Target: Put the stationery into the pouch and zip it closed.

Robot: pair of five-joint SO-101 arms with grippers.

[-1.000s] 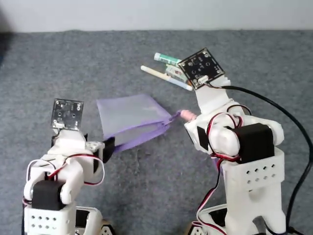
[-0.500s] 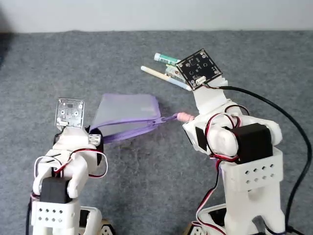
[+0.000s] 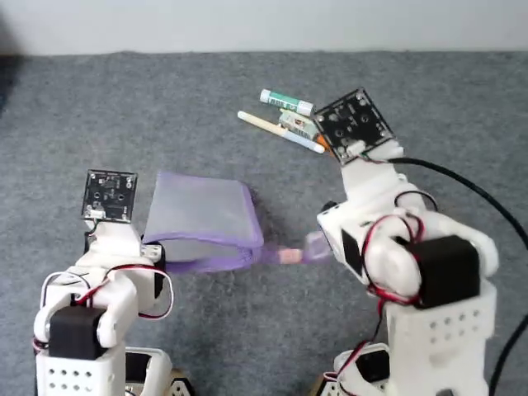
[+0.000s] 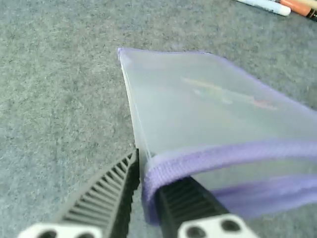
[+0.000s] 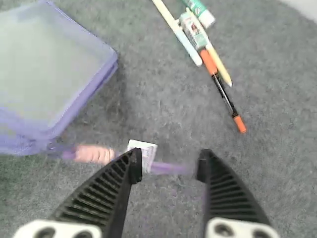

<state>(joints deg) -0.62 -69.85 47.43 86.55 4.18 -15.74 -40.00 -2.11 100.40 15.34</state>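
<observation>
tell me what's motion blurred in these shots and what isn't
right wrist view: the pink zipper pull and its purple cord are smeared by motion, while the orange-and-black pen lies unsmeared; high view: the same pull is streaked too; left wrist view: the translucent purple zip pouch shows no streaking.

The counter (image 3: 247, 91) has a grey, felt-like surface. A translucent purple pouch (image 3: 202, 219) sits on it. Beyond the pouch, well apart from its far corner, the stationery lies in a loose bunch. A green-capped glue stick (image 3: 286, 102) is farthest from the pouch and a long pale pen (image 3: 264, 124) is nearest it. An orange-and-black marker (image 5: 224, 94) lies beside a yellow pencil (image 5: 220, 69).
</observation>
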